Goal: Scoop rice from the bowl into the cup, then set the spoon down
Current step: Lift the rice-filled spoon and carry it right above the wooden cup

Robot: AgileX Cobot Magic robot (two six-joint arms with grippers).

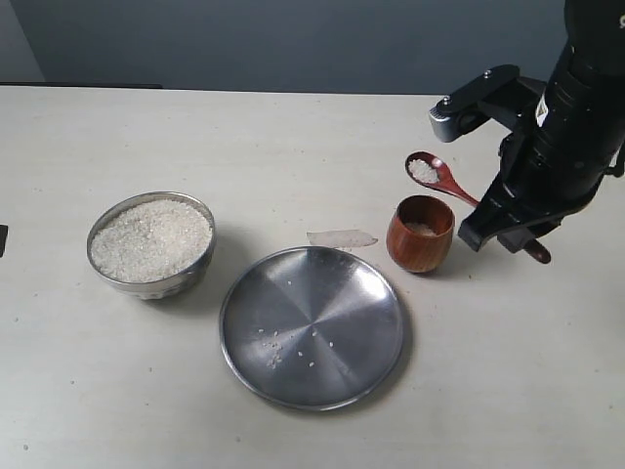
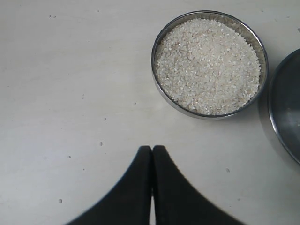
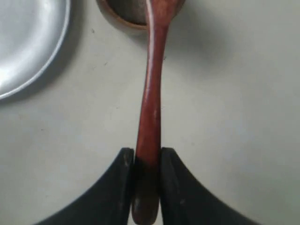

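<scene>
A steel bowl (image 1: 151, 244) (image 2: 210, 63) heaped with white rice (image 1: 151, 237) (image 2: 208, 65) stands on the left of the table. The brown wooden cup (image 1: 421, 233) (image 3: 123, 13) stands right of the middle, with a little rice inside. My right gripper (image 1: 498, 227) (image 3: 147, 152) is shut on the handle of the wooden spoon (image 1: 441, 178) (image 3: 151, 112). The spoon head carries rice and hangs just behind and above the cup. My left gripper (image 2: 152, 148) is shut on nothing, over bare table near the bowl.
A wide flat steel plate (image 1: 312, 325) (image 3: 28, 42) (image 2: 286, 108) with a few stray grains lies between bowl and cup. A small clear scrap (image 1: 342, 237) lies behind the plate. Small dark specks dot the table by the bowl.
</scene>
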